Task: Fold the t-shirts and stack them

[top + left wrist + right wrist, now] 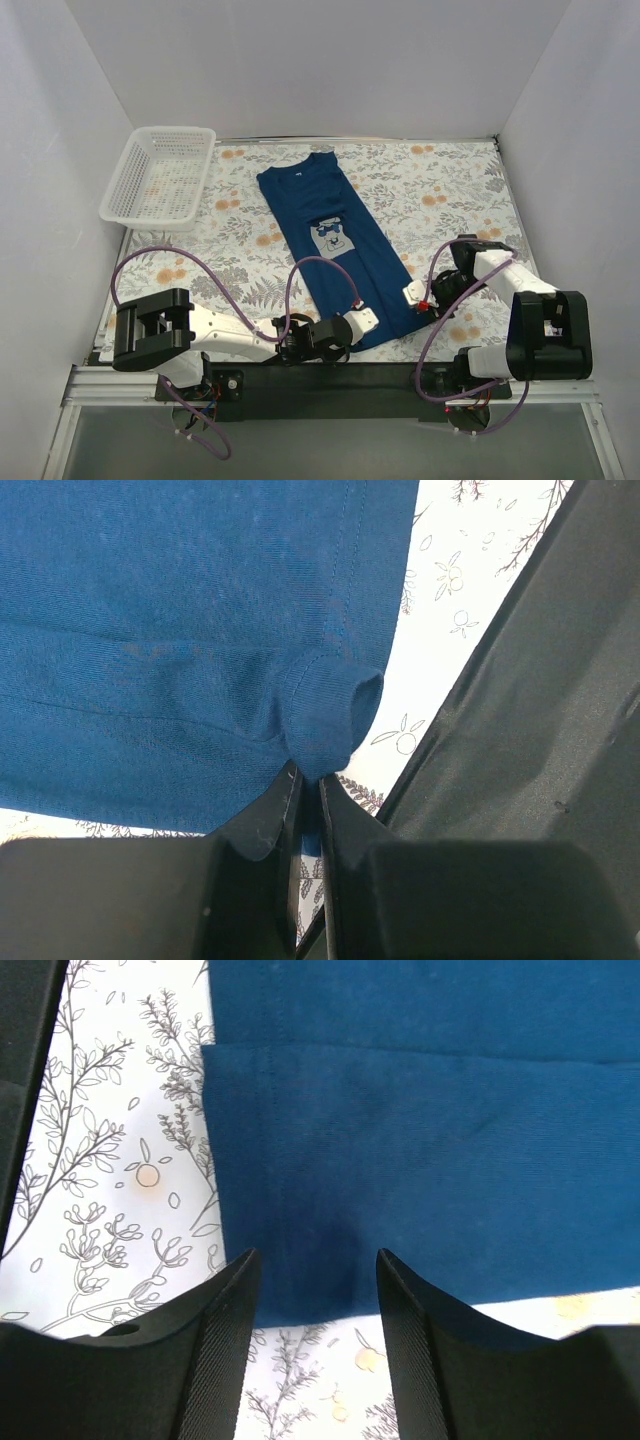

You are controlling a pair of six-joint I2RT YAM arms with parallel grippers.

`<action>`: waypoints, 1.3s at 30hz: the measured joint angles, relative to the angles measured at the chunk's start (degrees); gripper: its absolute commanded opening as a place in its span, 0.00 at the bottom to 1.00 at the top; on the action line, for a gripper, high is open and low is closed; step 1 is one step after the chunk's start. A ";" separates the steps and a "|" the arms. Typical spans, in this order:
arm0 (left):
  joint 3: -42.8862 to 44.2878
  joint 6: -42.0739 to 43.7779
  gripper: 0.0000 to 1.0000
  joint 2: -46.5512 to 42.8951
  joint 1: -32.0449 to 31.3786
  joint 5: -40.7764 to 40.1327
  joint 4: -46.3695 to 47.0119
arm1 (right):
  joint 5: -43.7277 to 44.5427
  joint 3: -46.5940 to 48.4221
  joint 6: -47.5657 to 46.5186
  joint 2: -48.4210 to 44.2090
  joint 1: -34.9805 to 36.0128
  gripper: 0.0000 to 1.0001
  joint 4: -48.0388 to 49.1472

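Note:
One navy t-shirt (320, 200) lies on the floral cloth, folded into a long strip, collar toward the back left and hem toward the near right. Its grey mouse print (329, 236) faces up. My left gripper (368, 319) sits at the hem's near corner. In the left wrist view it (308, 780) is shut on a pinched-up fold of the blue fabric (180, 630). My right gripper (413, 294) is at the hem's right corner. In the right wrist view it (315, 1265) is open, its fingers straddling the flat edge of the shirt (420, 1160).
A white lattice basket (170, 131) stands at the back left with nothing in it. The floral tablecloth (450, 190) covers the table between white walls. The black base rail (520, 700) runs close beside my left gripper at the near edge.

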 measured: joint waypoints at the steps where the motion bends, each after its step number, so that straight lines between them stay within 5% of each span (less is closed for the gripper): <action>1: 0.00 -0.07 0.01 0.00 0.00 0.02 0.04 | -0.28 0.00 0.02 -0.90 0.00 0.49 0.00; 21: -0.24 -0.74 0.00 0.42 0.00 1.01 1.86 | -1.25 -5.14 0.26 -2.27 0.61 0.46 0.22; 27: -1.01 -1.38 0.00 0.35 -0.02 1.05 3.48 | -2.36 -5.73 2.91 -2.54 1.40 0.36 1.70; 31: -1.42 -1.84 0.00 0.24 0.02 1.22 4.35 | -3.63 -6.08 4.59 -2.51 2.12 0.09 3.72; 39: -3.26 -1.99 0.00 -0.98 0.68 3.34 6.45 | -4.81 -6.67 8.13 -3.50 2.84 0.01 6.73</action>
